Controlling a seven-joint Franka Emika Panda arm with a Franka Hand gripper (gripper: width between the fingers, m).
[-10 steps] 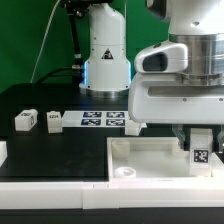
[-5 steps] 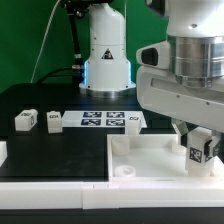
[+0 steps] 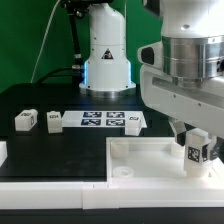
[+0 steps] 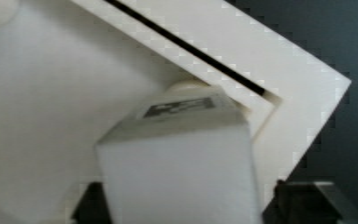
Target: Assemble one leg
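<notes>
My gripper (image 3: 197, 140) is shut on a leg (image 3: 198, 150), a stubby white post with a black-and-white tag, and holds it upright over the near right corner of the big white tabletop piece (image 3: 140, 160). In the wrist view the leg (image 4: 176, 150) fills the space between my dark fingers (image 4: 318, 200), its end at a round boss (image 4: 186, 90) in the tabletop's corner (image 4: 247, 70). Two more legs (image 3: 26, 121) (image 3: 53, 121) lie on the black table at the exterior view's left. Another leg (image 3: 133, 122) lies by the marker board.
The marker board (image 3: 100, 120) lies on the black table behind the tabletop. A round boss (image 3: 123, 172) sits in the tabletop's near corner. A white part (image 3: 2, 152) shows at the exterior view's left edge. The robot base (image 3: 105, 55) stands behind.
My gripper has turned, and the held leg has turned with it and moved slightly toward the exterior view's left over the tabletop corner. The other parts have not moved.
</notes>
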